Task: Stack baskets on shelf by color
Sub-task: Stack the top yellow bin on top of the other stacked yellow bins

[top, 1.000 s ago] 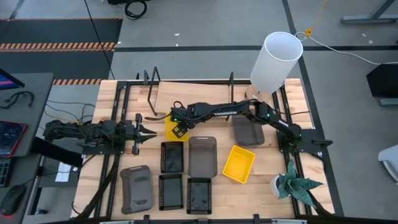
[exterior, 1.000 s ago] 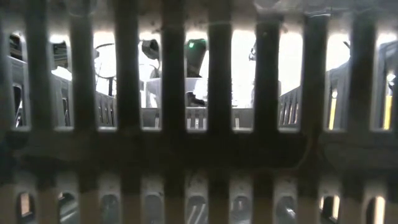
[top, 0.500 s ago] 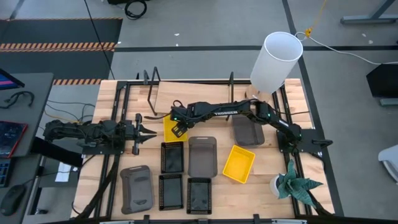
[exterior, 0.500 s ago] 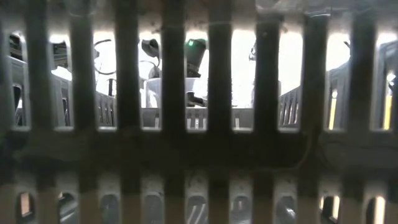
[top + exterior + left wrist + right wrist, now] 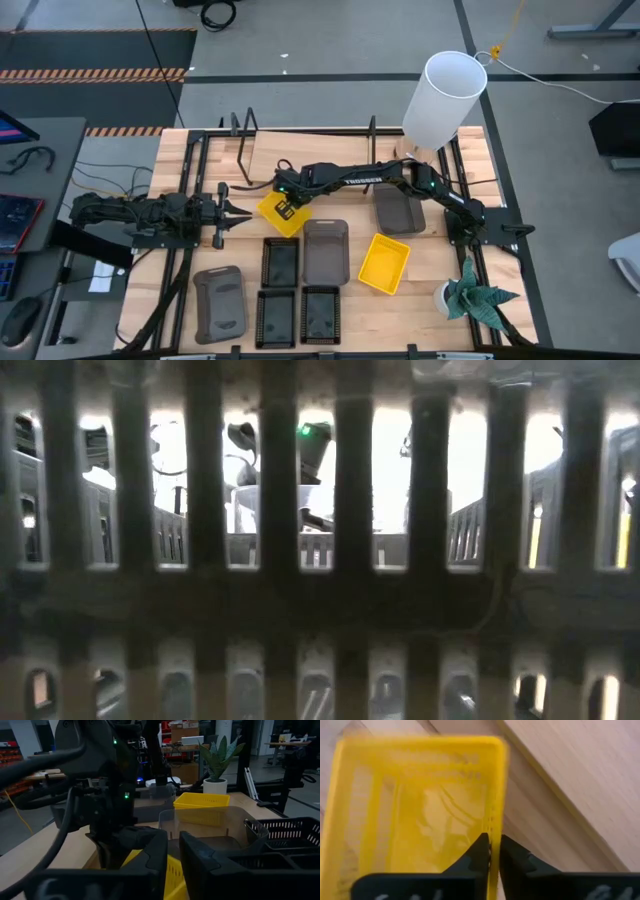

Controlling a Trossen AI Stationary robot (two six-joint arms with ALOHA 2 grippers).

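In the high view my right gripper (image 5: 290,207) reaches across to the table's middle left and is shut on a yellow basket (image 5: 279,214), which lies cornerwise to the table. A second yellow basket (image 5: 384,263) rests flat on its bottom at the near right. Dark grey baskets (image 5: 325,250) (image 5: 398,210) (image 5: 220,303) and black mesh baskets (image 5: 280,262) (image 5: 274,315) (image 5: 320,315) lie flat on the tabletop. The shelf (image 5: 320,155) stands along the far edge. My left gripper (image 5: 238,212) waits at the left, level, fingers nearly together on nothing. My right gripper pinches the yellow basket's side wall (image 5: 495,822) at its rim, one finger inside the basket and one outside. The fingers come slanting down from the table's right side. Whether the basket is clear of the table, I cannot tell.
A tall white cylinder (image 5: 445,95) stands at the far right and a potted plant (image 5: 470,295) at the near right corner. Black wire frames (image 5: 245,140) rise from the shelf's end. A basket's mesh wall (image 5: 320,610) right before the low camera blocks most of that view.
My right gripper has shut on the yellow basket's wall without leaving its place. The basket, square to the table a second ago, has turned about and now lies cornerwise, shifted slightly toward the near edge.
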